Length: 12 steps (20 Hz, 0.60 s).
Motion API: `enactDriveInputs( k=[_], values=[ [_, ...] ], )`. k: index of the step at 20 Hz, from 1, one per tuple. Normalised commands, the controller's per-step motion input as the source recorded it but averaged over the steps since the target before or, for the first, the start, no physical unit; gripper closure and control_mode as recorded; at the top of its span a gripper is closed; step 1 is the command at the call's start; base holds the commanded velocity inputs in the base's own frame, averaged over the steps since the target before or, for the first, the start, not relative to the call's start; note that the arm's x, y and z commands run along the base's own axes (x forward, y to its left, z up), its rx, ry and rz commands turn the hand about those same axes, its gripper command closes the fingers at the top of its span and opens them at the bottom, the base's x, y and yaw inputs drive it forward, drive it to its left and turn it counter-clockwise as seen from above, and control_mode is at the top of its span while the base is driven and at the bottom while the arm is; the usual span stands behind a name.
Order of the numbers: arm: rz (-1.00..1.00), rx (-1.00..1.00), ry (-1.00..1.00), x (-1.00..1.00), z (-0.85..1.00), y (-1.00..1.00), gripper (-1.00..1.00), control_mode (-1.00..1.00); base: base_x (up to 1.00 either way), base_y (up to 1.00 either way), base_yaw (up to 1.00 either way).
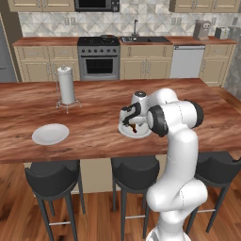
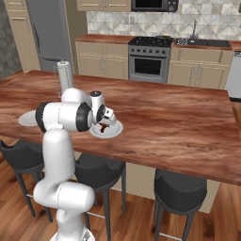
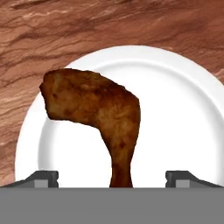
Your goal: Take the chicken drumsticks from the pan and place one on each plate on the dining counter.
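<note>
One drumstick (image 3: 98, 118) is lying on the plate (image 3: 183, 118) near the dining counter's (image 1: 94, 127) front edge, directly beneath the gripper (image 3: 111, 177), whose jaws are standing wide and released, its bone end pointing between them.

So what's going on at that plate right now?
End effector open over plate. Drumstick on it, between the fingers. Other plate bare. Nothing blocking.

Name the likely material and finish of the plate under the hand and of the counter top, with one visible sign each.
Plate: probably glazed ceramic; smooth, evenly white, raised rim.
Counter top: apparently varnished wood or wood-look laminate; reddish-brown streaked grain with a soft sheen.
</note>
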Motion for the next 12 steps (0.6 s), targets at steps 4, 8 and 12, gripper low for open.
enactDriveInputs(
  k=[4, 8, 12],
  values=[
    [0.00, 0.03, 0.00, -0.41, 0.52, -0.09, -1.00, -1.00, 0.00, 0.00, 0.00],
    [0.00, 0.00, 0.00, -0.81, 0.37, -0.04, -1.00, -1.00, 0.00, 0.00, 0.00],
    [-0.03, 0.00, 0.00, -1.00, 0.26, -0.04, -1.00, -1.00, 0.00, 0.00, 0.00]
  ],
)
